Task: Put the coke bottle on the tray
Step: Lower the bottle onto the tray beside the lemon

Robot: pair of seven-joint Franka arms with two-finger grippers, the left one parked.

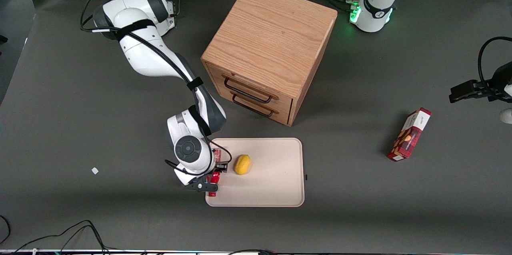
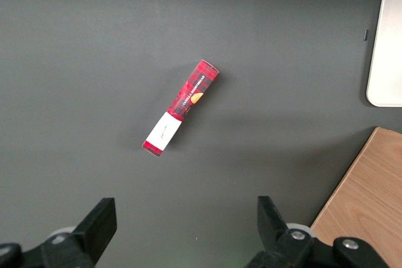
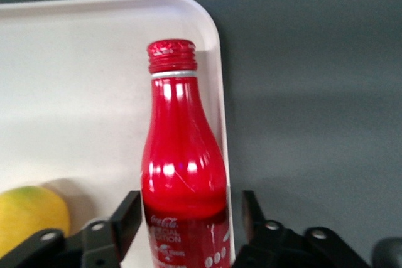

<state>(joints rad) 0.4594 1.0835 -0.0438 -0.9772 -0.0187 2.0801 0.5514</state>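
Coke bottle (image 3: pixel 184 174) fills my wrist feed, lying at tray (image 1: pixel 276 191) edge nearest working arm, cap toward front camera. Gripper (image 1: pixel 209 181) straddles it, jaws spread, gaps both sides. Yellow fruit (image 1: pixel 242 164) alongside. My worry: bottle rolls over low rim onto table (image 1: pixel 80 127).

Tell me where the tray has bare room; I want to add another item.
The tray is bare from the lemon to its edge toward the parked arm. It is crowded at the working arm's edge, where the claw sits around the bottle beside the lemon.
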